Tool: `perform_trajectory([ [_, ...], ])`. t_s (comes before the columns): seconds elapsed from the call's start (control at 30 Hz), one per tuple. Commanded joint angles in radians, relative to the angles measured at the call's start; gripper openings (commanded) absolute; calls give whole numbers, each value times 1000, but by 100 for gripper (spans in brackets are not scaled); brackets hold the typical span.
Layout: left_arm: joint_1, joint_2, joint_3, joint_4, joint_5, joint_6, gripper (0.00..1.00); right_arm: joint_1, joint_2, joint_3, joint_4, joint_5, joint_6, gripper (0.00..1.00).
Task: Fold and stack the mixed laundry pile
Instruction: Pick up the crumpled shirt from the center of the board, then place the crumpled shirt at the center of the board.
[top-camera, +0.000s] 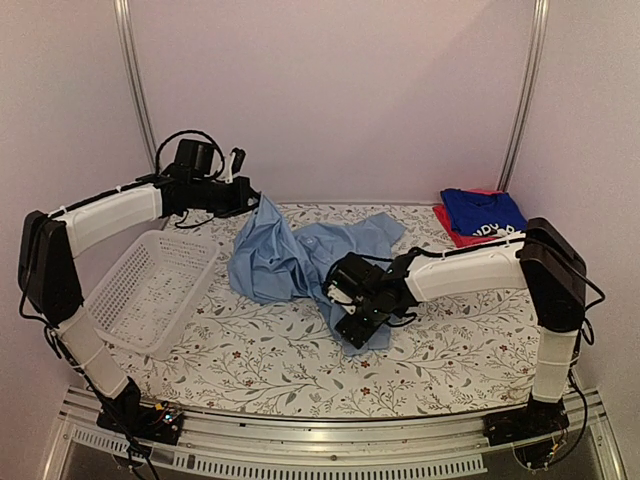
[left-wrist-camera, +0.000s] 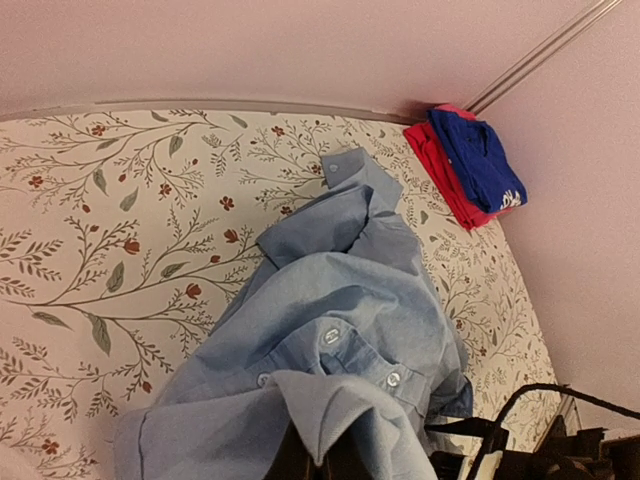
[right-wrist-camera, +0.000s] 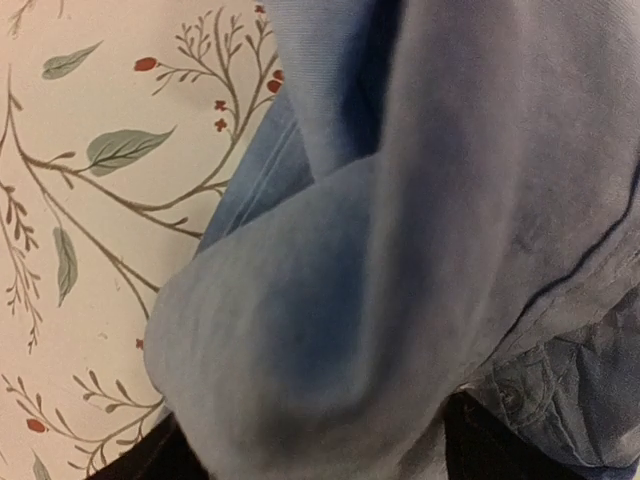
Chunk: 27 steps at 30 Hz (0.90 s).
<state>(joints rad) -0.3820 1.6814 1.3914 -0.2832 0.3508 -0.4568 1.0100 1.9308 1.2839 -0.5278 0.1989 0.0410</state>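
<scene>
A light-blue collared shirt (top-camera: 290, 255) lies crumpled across the middle of the floral table cover (top-camera: 270, 365). My left gripper (top-camera: 250, 203) is raised at the back left, shut on one end of the shirt. In the left wrist view the shirt (left-wrist-camera: 340, 290) drapes over the left gripper (left-wrist-camera: 325, 462) and hides most of its fingers. My right gripper (top-camera: 352, 318) sits low on the shirt's near part, open, with a bulge of cloth (right-wrist-camera: 380, 250) filling the wide gap between its jaws. A folded royal-blue shirt (top-camera: 483, 212) rests on a red-pink one (top-camera: 452, 234) at the back right.
A white perforated basket (top-camera: 150, 290) stands at the left of the table, tilted toward the near edge. Walls close in the back and both sides. The folded stack (left-wrist-camera: 470, 165) sits in the far right corner.
</scene>
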Motion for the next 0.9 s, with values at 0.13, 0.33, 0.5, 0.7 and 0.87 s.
perform_trajectory([
  [0.13,23,-50,4,-4,-19,46,0,-23,-36,106,-99,38,1,1],
  [0.33,31,-118,86,-96,-123,127,0,-96,-288,245,-166,-10,-13,0],
  [0.5,31,-242,87,-81,-71,203,0,-116,-468,357,-213,12,-30,0],
  [0.7,13,-442,73,-18,175,243,0,-114,-670,474,-242,-13,-30,0],
  [0.87,5,-512,128,-28,225,177,0,-115,-750,604,-276,9,-27,0],
])
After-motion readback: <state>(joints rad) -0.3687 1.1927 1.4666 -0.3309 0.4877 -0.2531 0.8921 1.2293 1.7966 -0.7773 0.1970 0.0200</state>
